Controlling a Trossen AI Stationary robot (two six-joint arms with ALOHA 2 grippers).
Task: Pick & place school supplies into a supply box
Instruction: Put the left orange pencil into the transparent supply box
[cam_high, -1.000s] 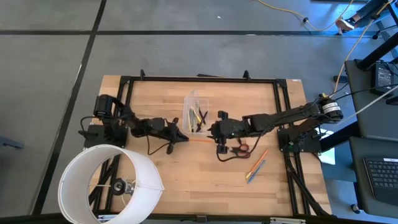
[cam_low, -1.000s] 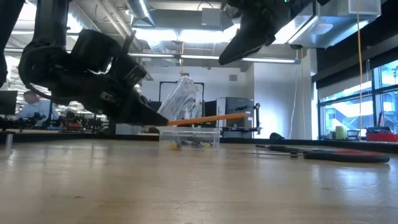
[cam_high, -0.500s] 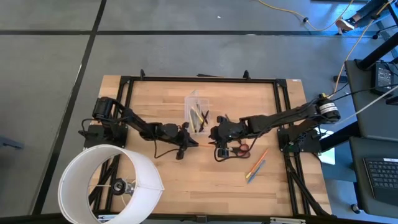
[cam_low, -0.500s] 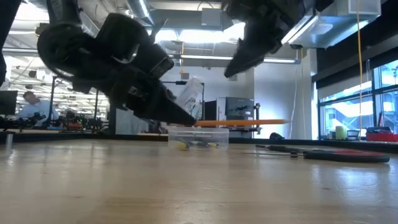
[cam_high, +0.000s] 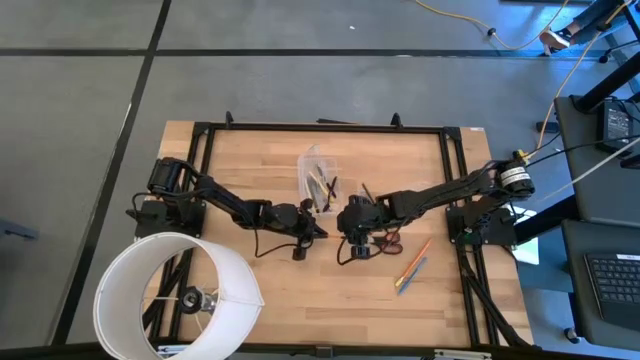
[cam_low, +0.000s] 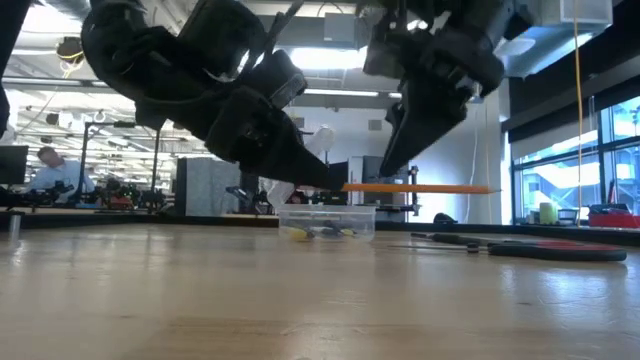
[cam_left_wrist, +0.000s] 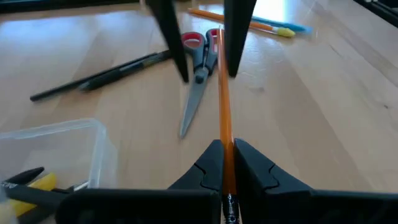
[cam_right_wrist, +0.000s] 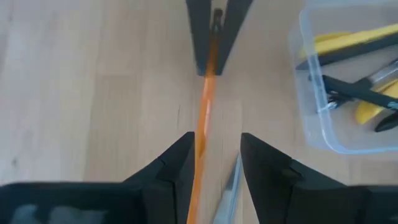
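The left tool (cam_left_wrist: 225, 163) grips an orange pencil (cam_left_wrist: 222, 99) level above the counter (cam_high: 260, 300), just beside the supply box (cam_high: 318, 180). The right tool (cam_right_wrist: 214, 163) stands partly open around the pencil's other end, over the scissors (cam_left_wrist: 198, 68).

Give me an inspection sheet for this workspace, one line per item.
Surface: wooden table, dark frame around it.
Job's things: clear supply box holding yellow and black pens; orange pencil held level above the table; red-handled scissors, black pen, orange and blue pencils loose.
Clutter: large white cylinder at the table's corner.
Grippers: left gripper shut on the orange pencil; right gripper, jaws open astride it.
Cables: yellow cable on the floor.
Surroundings: a seated person far behind.
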